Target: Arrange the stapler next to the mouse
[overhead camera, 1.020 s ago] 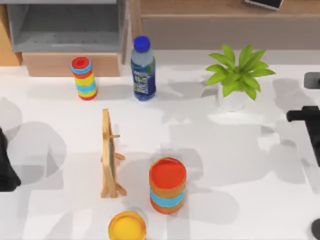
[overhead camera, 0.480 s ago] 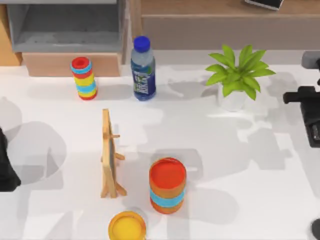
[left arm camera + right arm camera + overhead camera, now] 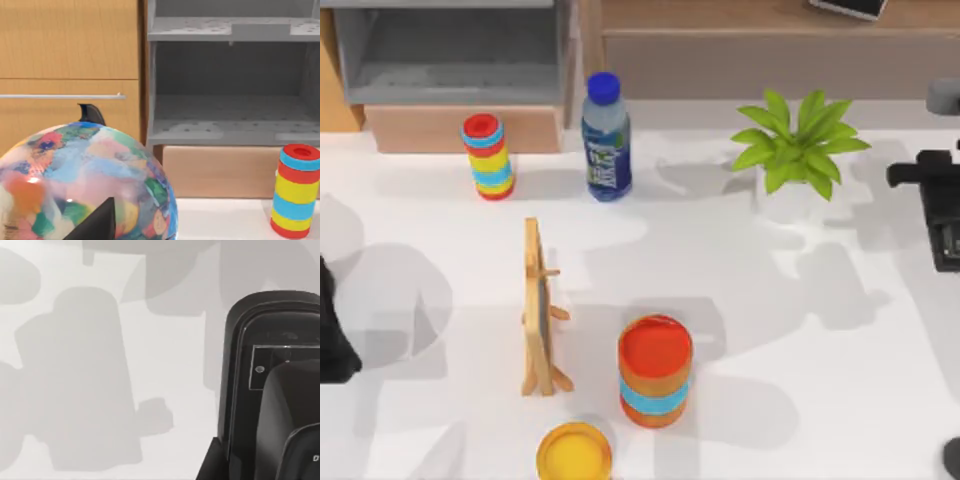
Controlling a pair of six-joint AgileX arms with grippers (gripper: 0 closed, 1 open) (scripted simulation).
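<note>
One second on, the right pincer point(image 3: 932, 180), pinching the stapler point(image 3: 946, 240), sits farther up the right edge of the bench point(image 3: 770, 330) than before. That widens the gap to the mouse point(image 3: 952, 458) at the near right corner, so placement likely lies ahead. The left pincer point(image 3: 332, 340) idles at the left edge.

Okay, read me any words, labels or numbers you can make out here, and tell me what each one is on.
Water bottle: blue label with pale lettering, too blurred to read.
Stapler: a lone white "D" at the right wrist view's edge, the rest cut off; its small framed panel is blank.
Globe: coloured patches, no readable text.
Nothing else carries text.
</note>
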